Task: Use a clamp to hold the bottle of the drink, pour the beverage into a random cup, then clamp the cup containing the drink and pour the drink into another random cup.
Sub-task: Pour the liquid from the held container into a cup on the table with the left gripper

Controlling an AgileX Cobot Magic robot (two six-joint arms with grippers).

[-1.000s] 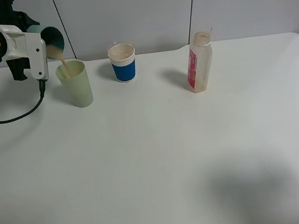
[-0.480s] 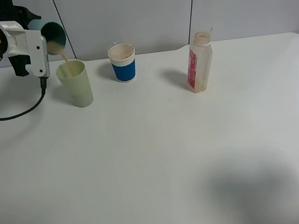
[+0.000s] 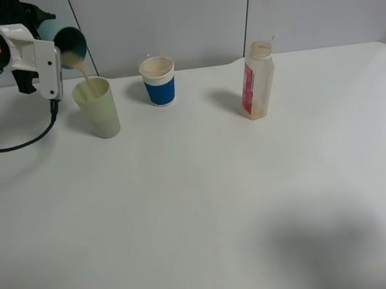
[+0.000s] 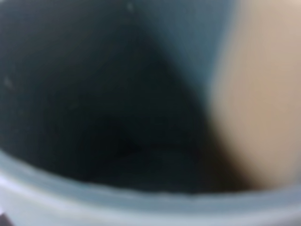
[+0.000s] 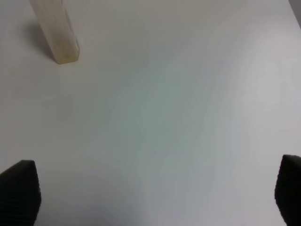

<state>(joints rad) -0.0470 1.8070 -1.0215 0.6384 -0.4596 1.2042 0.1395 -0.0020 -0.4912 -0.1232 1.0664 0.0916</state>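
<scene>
Left jaws clenched on teal cup, tilted over green cup rim; right jaws spread wide.

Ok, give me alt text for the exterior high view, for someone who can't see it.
The left claw holds a tilted teal cup, pouring a beige stream into a pale green cup standing on a white table. Farther right stand a blue-banded paper cup and an uncapped, nearly empty bottle.
</scene>
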